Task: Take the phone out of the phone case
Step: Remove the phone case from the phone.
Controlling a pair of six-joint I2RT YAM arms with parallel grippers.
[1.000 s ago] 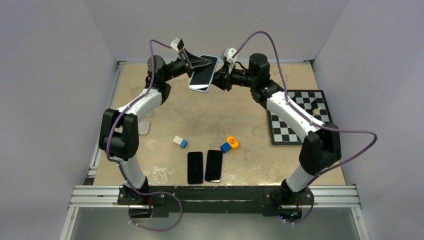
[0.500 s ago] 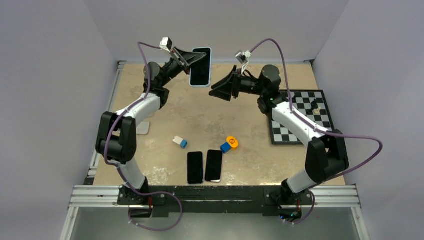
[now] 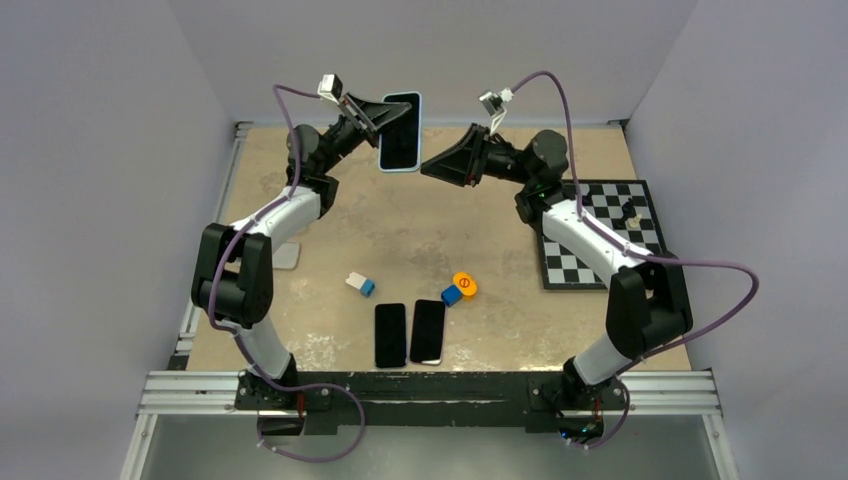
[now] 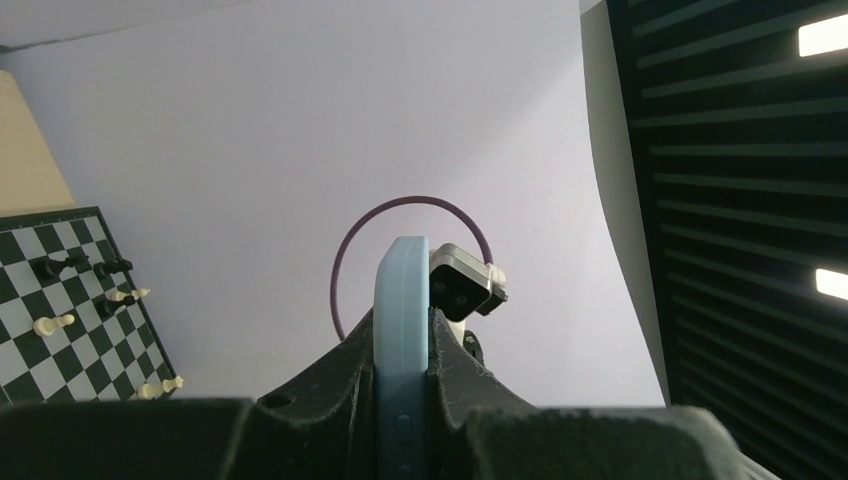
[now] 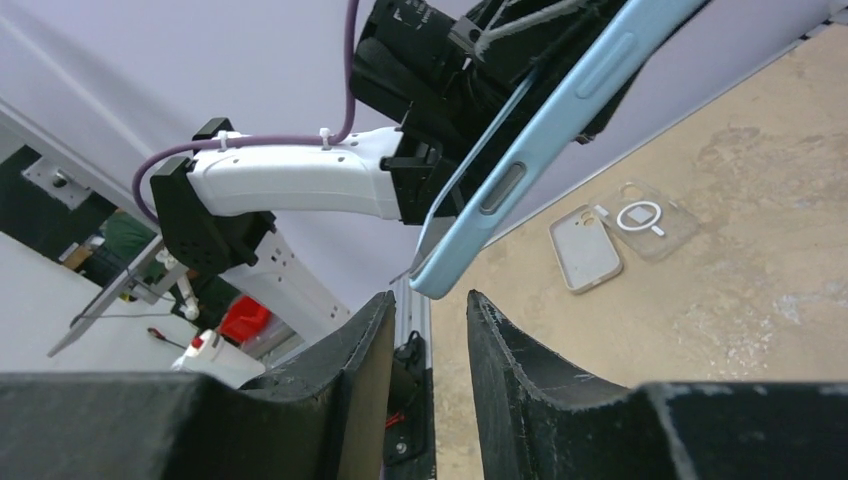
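My left gripper is pinched tight across the front and back of the phone, holding it roughly flat well above the far side of the table. That leaves the lower end of the light-blue phone case bare for my other arm. My right gripper has its jaws a narrow way apart and empty, lined up just under the case's bottom corner without touching it. I judge that corner is where to peel first, since the lip should give there, while a pull mid-edge risks dragging the whole phone from my left hold.
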